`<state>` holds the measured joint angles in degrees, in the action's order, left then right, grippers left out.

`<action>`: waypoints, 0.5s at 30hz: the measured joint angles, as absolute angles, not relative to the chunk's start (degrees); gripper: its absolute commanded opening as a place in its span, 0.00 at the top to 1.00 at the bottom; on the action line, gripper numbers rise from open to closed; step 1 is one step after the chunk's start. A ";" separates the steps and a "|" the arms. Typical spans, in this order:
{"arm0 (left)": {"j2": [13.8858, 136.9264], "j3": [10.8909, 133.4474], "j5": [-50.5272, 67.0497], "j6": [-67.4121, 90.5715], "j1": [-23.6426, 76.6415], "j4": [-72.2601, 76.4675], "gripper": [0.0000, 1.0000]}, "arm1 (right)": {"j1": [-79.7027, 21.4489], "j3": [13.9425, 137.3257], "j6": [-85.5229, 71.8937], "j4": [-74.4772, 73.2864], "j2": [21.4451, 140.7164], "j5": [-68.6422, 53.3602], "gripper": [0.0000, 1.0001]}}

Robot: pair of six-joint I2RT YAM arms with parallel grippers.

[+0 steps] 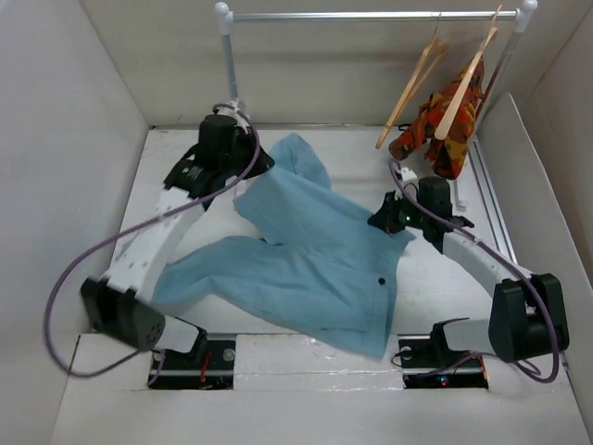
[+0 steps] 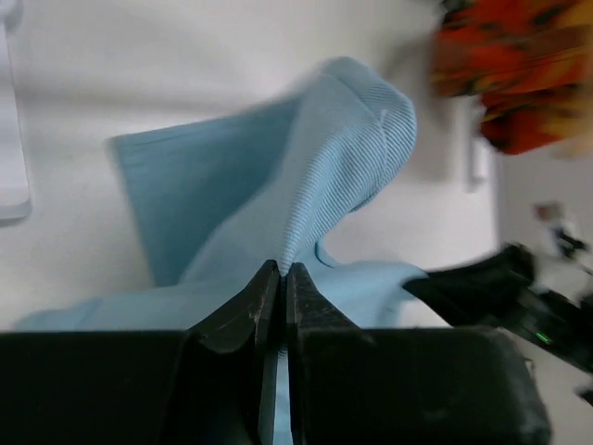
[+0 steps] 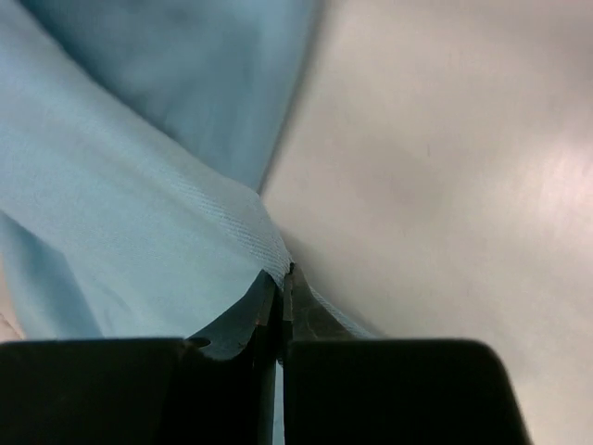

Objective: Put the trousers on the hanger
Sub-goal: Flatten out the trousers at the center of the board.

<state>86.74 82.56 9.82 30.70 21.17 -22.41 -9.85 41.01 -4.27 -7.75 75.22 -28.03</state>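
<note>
The light-blue trousers [image 1: 315, 260] lie spread over the middle of the white table. My left gripper [image 1: 248, 178] is shut on their far left edge; in the left wrist view a ribbed fold of the trousers [image 2: 306, 176] rises from the closed left gripper [image 2: 281, 269]. My right gripper [image 1: 380, 222] is shut on the trousers' right edge, and the right wrist view shows the hem of the trousers [image 3: 139, 232] pinched in the right gripper [image 3: 283, 273]. The bare wooden hanger [image 1: 412, 85] hangs on the rail at the back right.
A metal rail [image 1: 371, 15] on white posts spans the back. A second wooden hanger [image 1: 460, 93] there carries an orange-red patterned garment [image 1: 445, 130], also seen blurred as the patterned garment [image 2: 519, 74]. White walls close in both sides.
</note>
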 measured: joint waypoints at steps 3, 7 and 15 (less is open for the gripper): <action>74.06 84.86 4.78 32.77 25.39 -25.69 1.00 | -9.87 45.43 -4.62 -4.89 74.41 -30.17 1.00; 68.25 86.06 -3.14 34.83 26.61 -30.09 0.42 | -9.93 49.19 -4.75 -3.90 74.19 -30.48 1.00; 83.77 86.08 -3.14 32.49 23.97 -27.18 0.06 | -5.37 52.12 -3.33 -13.23 85.03 -16.40 1.00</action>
<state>83.77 86.08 -3.14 32.49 23.97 -27.18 -5.37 52.12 -3.33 -13.23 85.03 -16.40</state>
